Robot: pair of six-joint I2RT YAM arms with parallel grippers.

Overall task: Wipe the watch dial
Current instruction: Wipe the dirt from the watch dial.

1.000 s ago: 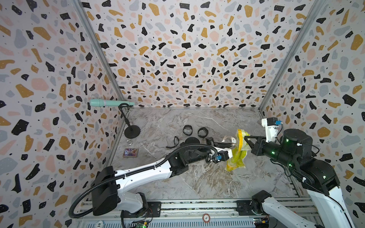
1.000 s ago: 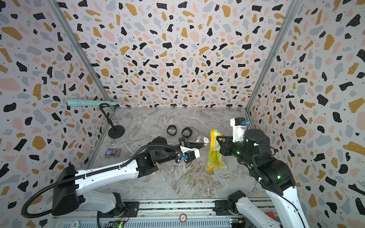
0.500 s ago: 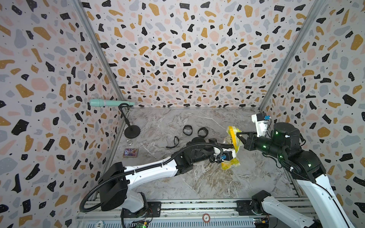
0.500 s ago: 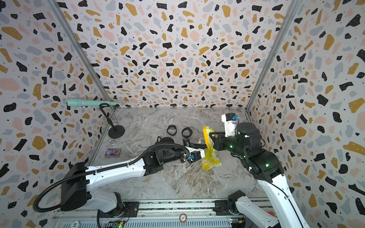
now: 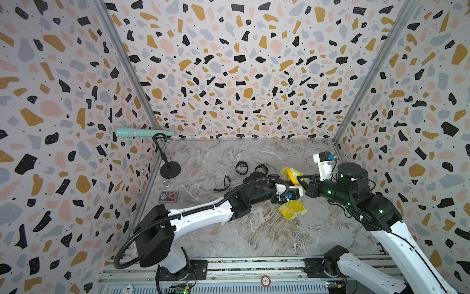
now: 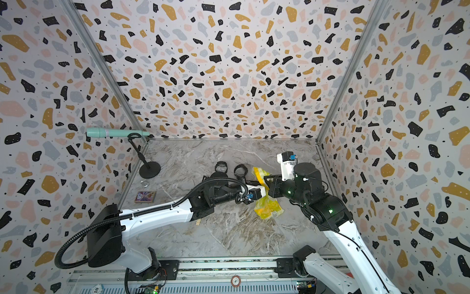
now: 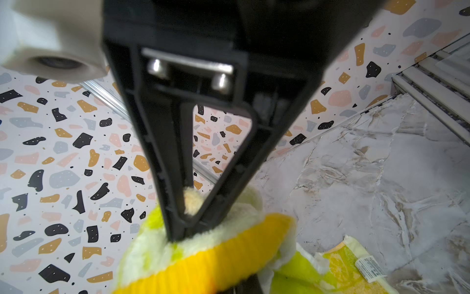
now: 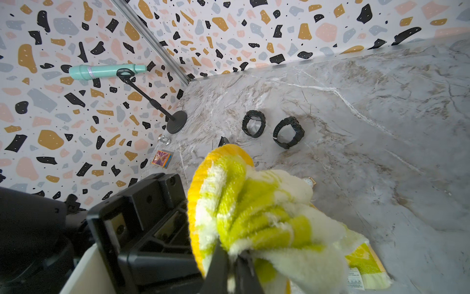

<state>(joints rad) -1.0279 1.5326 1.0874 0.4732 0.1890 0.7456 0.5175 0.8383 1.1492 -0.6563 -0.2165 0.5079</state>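
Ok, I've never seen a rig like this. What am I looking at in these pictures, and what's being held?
Two robot arms work over a marble table, each ending in a two-fingered gripper. Two pictures look down from overhead; two come from cameras on the wrists. The right gripper pinches a yellow cloth. The left gripper is shut, its tips hidden by that cloth. A white-dialled watch peeks out behind it. On the table: two black looped watches, a picture card and a teal tube on a stand.
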